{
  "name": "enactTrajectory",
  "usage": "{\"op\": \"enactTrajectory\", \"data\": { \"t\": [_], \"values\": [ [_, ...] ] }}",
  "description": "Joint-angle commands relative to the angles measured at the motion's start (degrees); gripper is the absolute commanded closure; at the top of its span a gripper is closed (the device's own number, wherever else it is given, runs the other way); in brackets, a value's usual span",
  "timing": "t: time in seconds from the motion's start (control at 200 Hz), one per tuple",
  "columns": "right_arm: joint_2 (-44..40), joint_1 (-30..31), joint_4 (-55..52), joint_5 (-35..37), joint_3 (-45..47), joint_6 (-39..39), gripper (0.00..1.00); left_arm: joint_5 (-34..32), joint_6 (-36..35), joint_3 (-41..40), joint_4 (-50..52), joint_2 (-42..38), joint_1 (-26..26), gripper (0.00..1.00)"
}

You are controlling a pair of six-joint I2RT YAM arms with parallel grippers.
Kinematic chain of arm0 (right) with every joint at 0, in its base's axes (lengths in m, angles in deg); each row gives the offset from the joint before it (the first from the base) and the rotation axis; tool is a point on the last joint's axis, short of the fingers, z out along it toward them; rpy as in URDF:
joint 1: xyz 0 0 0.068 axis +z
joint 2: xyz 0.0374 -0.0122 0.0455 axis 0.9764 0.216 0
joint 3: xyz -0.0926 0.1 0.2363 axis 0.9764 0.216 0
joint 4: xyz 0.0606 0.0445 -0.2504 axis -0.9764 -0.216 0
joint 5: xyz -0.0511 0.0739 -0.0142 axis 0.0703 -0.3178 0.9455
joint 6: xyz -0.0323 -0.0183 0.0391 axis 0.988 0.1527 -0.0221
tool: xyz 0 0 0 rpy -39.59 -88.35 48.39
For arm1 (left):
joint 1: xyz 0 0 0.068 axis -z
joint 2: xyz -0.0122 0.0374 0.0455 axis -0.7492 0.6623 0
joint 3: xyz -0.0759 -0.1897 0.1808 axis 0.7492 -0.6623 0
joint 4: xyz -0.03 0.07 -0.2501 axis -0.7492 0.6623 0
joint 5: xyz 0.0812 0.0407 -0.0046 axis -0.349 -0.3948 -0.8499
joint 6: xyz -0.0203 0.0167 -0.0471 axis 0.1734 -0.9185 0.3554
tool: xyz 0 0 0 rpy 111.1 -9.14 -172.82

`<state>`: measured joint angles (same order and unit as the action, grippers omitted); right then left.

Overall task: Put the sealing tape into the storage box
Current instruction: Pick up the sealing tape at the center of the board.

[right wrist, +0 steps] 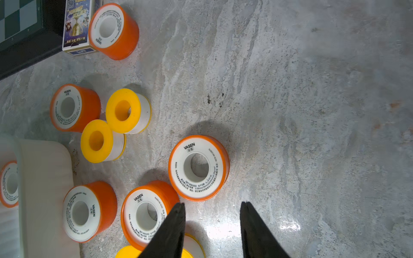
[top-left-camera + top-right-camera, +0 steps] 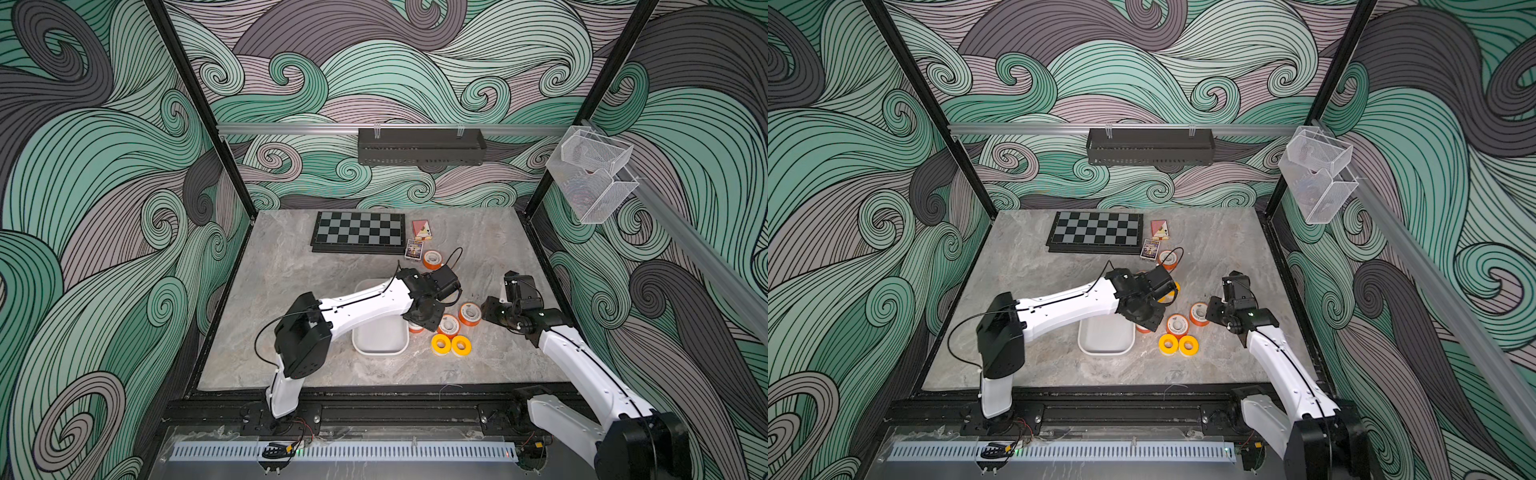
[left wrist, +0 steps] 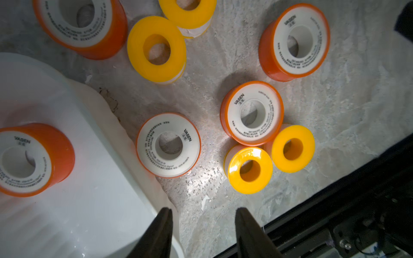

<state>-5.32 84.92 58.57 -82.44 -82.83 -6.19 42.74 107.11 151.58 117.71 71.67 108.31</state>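
Note:
The storage box [image 2: 380,345] is a shallow white tray at mid-table, partly under my left arm. One orange roll of sealing tape [image 3: 29,159] lies inside it. Several more rolls stand on the table beside it: orange ones [image 2: 470,313] [image 2: 449,325] and yellow rings [image 2: 441,344] [image 2: 461,345]. Another orange roll [image 2: 432,259] sits further back. My left gripper [image 3: 203,210] hangs open and empty over the box's rim [image 3: 143,178]. My right gripper [image 1: 213,203] is open and empty over bare table, next to an orange roll [image 1: 199,167].
A chessboard [image 2: 358,232] and two card packs [image 2: 422,229] [image 2: 414,250] lie at the back of the table. A black shelf [image 2: 422,146] hangs on the back wall, clear mesh baskets [image 2: 592,170] on the right rail. The table's black front edge [image 3: 335,201] is some way from my left gripper.

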Motion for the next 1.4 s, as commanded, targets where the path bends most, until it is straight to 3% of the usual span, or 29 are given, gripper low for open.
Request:
{"op": "enactTrajectory", "data": {
  "t": [0.0, 0.225, 0.811, 1.396],
  "values": [
    [-0.08, -0.28, 3.43, -2.25, 0.21, -1.44, 0.56, -3.77, 1.14, 5.27, 4.7, 4.47, -0.01, 0.5],
    [-0.2, -0.28, 5.44, -4.32, 1.56, -2.01, 0.56, -5.85, 1.92, 12.26, 8.14, 11.74, -0.57, 0.5],
    [-1.88, -0.29, 6.67, -5.86, 2.68, -2.42, 0.56, -0.71, 2.97, 7.6, 1.74, 14.65, -1.69, 0.51],
    [-0.46, -0.28, 7.76, -7.52, 2.9, -2.55, 0.55, -4.01, 2.75, 10.35, 4.82, 16.25, -1.35, 0.69]
  ]
}}
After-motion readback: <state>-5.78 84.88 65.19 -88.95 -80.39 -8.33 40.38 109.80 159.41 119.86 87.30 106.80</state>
